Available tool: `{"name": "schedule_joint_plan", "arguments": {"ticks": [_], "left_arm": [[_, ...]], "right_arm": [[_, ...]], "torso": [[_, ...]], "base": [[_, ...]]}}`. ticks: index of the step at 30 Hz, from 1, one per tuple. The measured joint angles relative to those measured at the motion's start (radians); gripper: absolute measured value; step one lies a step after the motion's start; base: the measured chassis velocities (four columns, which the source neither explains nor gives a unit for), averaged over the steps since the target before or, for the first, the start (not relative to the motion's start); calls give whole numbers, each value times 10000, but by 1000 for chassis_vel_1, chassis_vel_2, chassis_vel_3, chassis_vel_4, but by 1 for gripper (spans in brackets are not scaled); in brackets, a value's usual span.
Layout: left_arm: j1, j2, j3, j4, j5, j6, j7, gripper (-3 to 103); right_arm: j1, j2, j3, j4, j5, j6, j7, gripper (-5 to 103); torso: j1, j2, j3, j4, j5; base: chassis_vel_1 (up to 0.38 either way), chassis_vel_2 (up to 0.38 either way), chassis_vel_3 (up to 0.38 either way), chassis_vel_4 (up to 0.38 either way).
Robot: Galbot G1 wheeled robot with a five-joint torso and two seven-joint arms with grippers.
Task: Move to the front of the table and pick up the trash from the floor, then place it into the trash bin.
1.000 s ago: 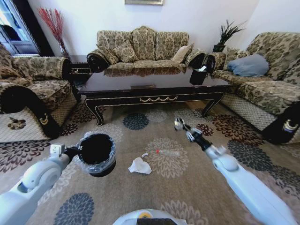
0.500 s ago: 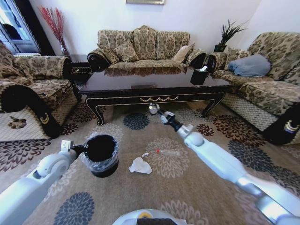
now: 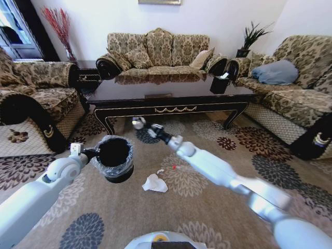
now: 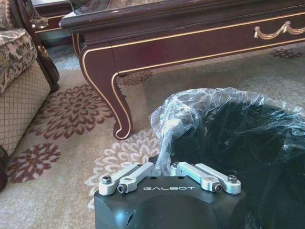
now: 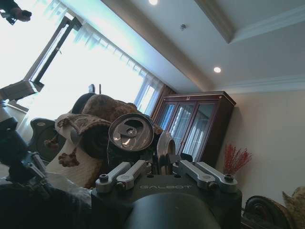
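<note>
in front of the table (image 3: 171, 106), on the floor (image 3: 207, 207), the left gripper (image 3: 89, 153) has its fingers closed on the rim and bag liner of the trash bin (image 3: 114, 158), which looks lifted and tipped, just short of the table's near left leg. in the left wrist view the left gripper (image 4: 170, 168) pinches the crinkled plastic, with the bin (image 4: 238, 143) just beyond it and the table (image 4: 190, 38) behind.

the right gripper (image 3: 139, 123) reaches out beyond and to the right of the bin, close to the table's front edge; its fingers are drawn together on a small shiny thing i cannot make out (image 5: 164, 152).

the white tissue (image 3: 155, 183) lies on the carpet nearer the robot than the table, just beside the bin. the bottle's red cap (image 3: 174, 167) shows beside the right arm.
</note>
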Motion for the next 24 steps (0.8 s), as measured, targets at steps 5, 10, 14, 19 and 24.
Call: {"name": "schedule_joint_plan", "arguments": {"ticks": [5,10,14,19,24], "left_arm": [[-576,-176,408,334,-8,-46,17,4],[-1179,-243,834,638,-98,-74,46,4],[-1582,-282,1061,867,-159,-85,31,4],[-1810,-305,1150,986,-235,-118,50,4],[-2033,-403,1333,1119,-236,-197,61,4]], "right_arm": [[-24,607,-336,-602,-390,131,137,14],[-80,1031,-623,-1137,-566,248,144,14],[-89,1205,-790,-1350,-624,273,119,14],[-202,1241,-857,-1403,-684,278,-15,14],[-301,1260,-900,-1451,-711,275,-44,14]], "torso": [[0,0,0,-9,2],[1,0,0,-12,1],[0,1,0,-7,3],[0,1,-1,-11,5],[0,1,0,-8,4]], "base": [[0,0,0,0],[0,0,0,0],[0,0,0,0],[0,0,0,0],[0,0,0,0]]}}
